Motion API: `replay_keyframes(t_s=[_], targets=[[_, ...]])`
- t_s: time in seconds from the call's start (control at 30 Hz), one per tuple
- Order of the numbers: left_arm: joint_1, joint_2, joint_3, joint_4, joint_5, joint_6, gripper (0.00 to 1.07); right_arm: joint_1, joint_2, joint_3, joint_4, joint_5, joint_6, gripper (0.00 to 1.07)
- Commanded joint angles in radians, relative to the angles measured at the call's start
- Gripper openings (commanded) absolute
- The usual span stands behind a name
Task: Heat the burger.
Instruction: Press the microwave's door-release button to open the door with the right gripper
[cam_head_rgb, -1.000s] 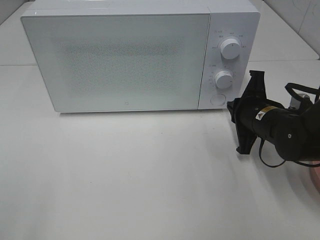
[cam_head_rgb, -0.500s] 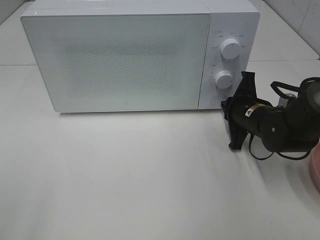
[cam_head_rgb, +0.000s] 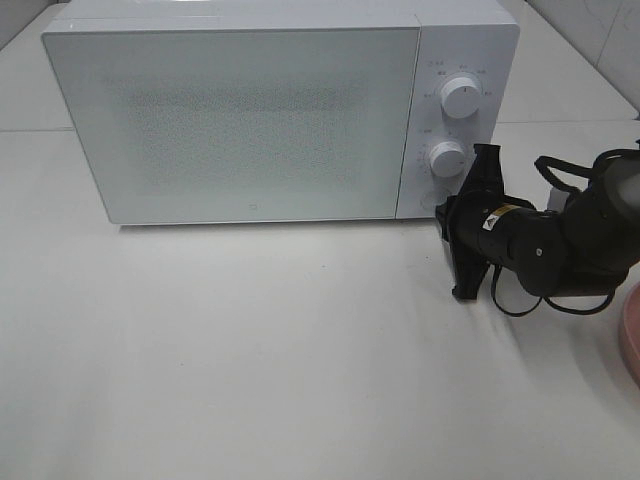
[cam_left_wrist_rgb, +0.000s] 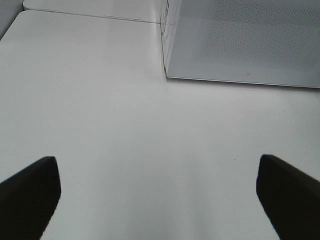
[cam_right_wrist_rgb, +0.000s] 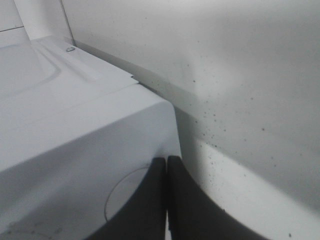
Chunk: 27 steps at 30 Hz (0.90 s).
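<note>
Right gripper (cam_head_rgb: 450, 215) has shifted left toward the microwave (cam_head_rgb: 250, 120); its tip now sits at the lower corner of the control panel, below the two knobs (cam_head_rgb: 447, 158). In the right wrist view its fingers (cam_right_wrist_rgb: 150, 210) are pressed together with nothing between them, pointing at the round door button (cam_right_wrist_rgb: 125, 195) (can't tell if it touches). Closed fingers make a blunt poker, so this is likely a push on the button to pop the door, which is shut. Left gripper (cam_left_wrist_rgb: 160, 200) is spread wide and empty, hovering over the table (cam_left_wrist_rgb: 125, 125) near the microwave's front corner, probably waiting out of the way. Burger is not in any view. Only a pink plate rim (cam_head_rgb: 630, 340) shows at the exterior view's right edge.
</note>
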<state>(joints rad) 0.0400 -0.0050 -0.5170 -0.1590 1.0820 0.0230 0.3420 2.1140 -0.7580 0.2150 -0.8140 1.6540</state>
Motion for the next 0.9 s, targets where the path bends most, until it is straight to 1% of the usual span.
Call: replay_keyframes(t_s=[0.03,0.33,0.47,0.9], targets=[[0.004,-0.018,0.001,-0.001,-0.016,0.0,1.0,-0.004,-0.035,-0.031,-0.032,-0.061,-0.005,0.0],[0.004,-0.018,0.001,-0.001,-0.016,0.0,1.0,-0.004,-0.054,-0.031,-0.031,-0.063,-0.012,0.0],[0.004,-0.018,0.001,-0.001,-0.016,0.0,1.0,-0.004,-0.055,-0.031,-0.027,-0.121,-0.012,0.0],[0.004,-0.018,0.001,-0.001,-0.016,0.0,1.0,-0.002,-0.077,-0.031,-0.031,-0.115,-0.012,0.0]])
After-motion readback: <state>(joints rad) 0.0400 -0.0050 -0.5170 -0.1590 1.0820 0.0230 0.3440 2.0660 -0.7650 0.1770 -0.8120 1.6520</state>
